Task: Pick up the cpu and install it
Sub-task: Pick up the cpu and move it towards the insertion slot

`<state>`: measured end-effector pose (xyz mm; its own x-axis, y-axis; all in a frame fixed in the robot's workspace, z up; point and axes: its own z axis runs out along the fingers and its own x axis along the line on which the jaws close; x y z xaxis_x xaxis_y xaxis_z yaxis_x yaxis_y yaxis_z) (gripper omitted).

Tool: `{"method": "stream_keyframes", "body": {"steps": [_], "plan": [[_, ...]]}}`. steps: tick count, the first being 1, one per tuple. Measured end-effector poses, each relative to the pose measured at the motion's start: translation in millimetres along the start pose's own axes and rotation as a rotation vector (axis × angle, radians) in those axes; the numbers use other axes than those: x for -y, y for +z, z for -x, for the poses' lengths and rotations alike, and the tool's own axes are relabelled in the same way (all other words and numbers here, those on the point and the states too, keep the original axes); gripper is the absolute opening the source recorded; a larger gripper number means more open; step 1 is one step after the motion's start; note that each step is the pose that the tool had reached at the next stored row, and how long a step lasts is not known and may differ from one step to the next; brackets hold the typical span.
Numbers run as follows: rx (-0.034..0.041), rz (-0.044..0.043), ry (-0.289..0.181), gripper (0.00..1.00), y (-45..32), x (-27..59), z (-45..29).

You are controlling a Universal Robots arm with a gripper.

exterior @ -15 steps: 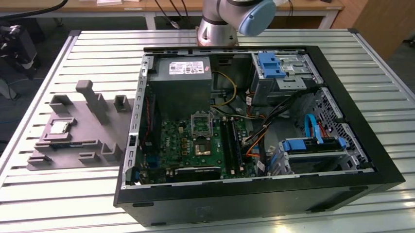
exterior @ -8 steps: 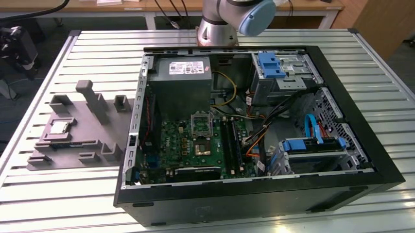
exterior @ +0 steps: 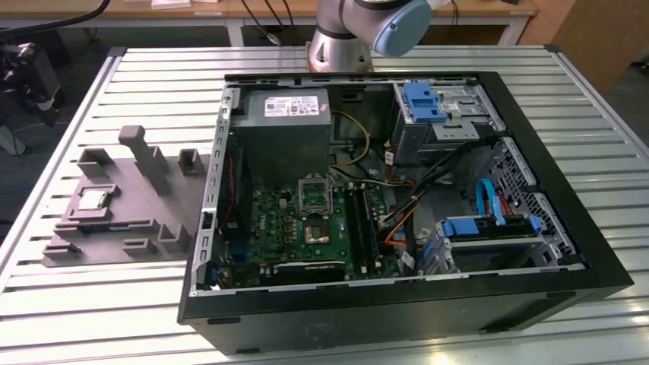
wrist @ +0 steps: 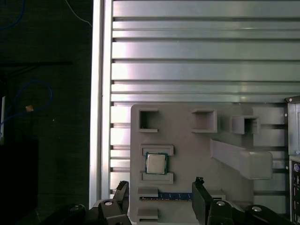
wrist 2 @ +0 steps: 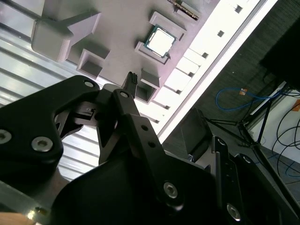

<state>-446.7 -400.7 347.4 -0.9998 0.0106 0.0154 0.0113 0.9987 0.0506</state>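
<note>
The cpu (exterior: 91, 200) is a small silver square lying flat in a framed recess of the grey moulded tray (exterior: 127, 224), at the exterior view's left. Both wrist views look down on it: the cpu (wrist: 156, 163) sits between two low ledges of the tray (wrist: 187, 140). My gripper (wrist: 161, 191) hangs well above the tray, open, its two black fingers spread wide with nothing between them. In the first wrist view the cpu lies just beyond the gap between the fingers. In the second wrist view one fingertip (wrist 2: 131, 78) points toward the cpu (wrist 2: 160, 39).
An open black computer case (exterior: 406, 296) takes the middle and right of the slatted metal table (exterior: 81, 319), its green motherboard (exterior: 289, 232) exposed among cables and drive bays. The arm's base (exterior: 350, 34) stands behind the case. The tray carries upright blocks (exterior: 152, 156) and a memory stick (wrist: 174, 196).
</note>
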Motion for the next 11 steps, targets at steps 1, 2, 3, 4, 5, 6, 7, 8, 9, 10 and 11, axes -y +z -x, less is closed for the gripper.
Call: {"method": "stream_keyframes", "body": {"steps": [1, 2, 3, 4, 5, 6, 7, 8, 9, 10, 11], "plan": [[0.0000, 0.0000, 0.000, 0.65, 0.1, 0.0, 0.0], [0.0000, 0.0000, 0.000, 0.65, 0.2, 0.0, 0.0], [0.0000, 0.0000, 0.000, 0.65, 0.3, 0.0, 0.0], [0.0000, 0.0000, 0.000, 0.65, 0.4, 0.0, 0.0], [0.0000, 0.0000, 0.000, 0.65, 0.4, 0.0, 0.0], [0.0000, 0.0000, 0.000, 0.65, 0.5, 0.0, 0.0], [0.0001, 0.0000, 0.000, 0.65, 1.5, 0.1, 0.0], [0.0000, 0.0000, 0.000, 0.65, 1.6, 0.1, 0.0], [0.0000, 0.0000, 0.000, 0.65, 1.6, 0.1, 0.0], [0.0000, 0.0000, 0.000, 0.65, 1.7, 0.1, 0.0], [0.0000, 0.0000, 0.000, 0.65, 1.8, 0.1, 0.0]]}}
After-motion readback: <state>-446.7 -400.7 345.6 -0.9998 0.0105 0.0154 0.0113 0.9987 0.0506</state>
